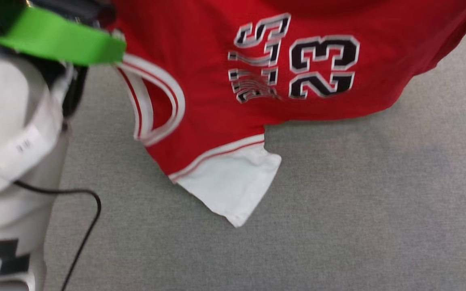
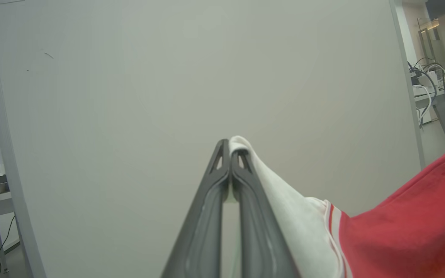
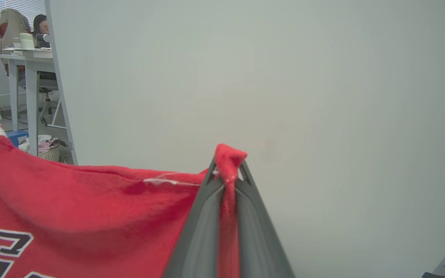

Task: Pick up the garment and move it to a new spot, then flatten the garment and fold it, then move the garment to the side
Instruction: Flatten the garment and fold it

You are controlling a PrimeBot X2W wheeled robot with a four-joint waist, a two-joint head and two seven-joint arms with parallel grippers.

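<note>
Garment, looking soft and light, hangs between left gripper clamped on sleeve and right gripper clamped on red edge; corners likely hold best.

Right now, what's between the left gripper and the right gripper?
The garment itself: the left gripper pinches its white sleeve, the right gripper pinches a red edge, and the cloth spans between them, as both wrist views show.

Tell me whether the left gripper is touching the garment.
Touching. The left wrist view shows the left gripper shut on the garment, white sleeve cloth pinched between its jaws.
</note>
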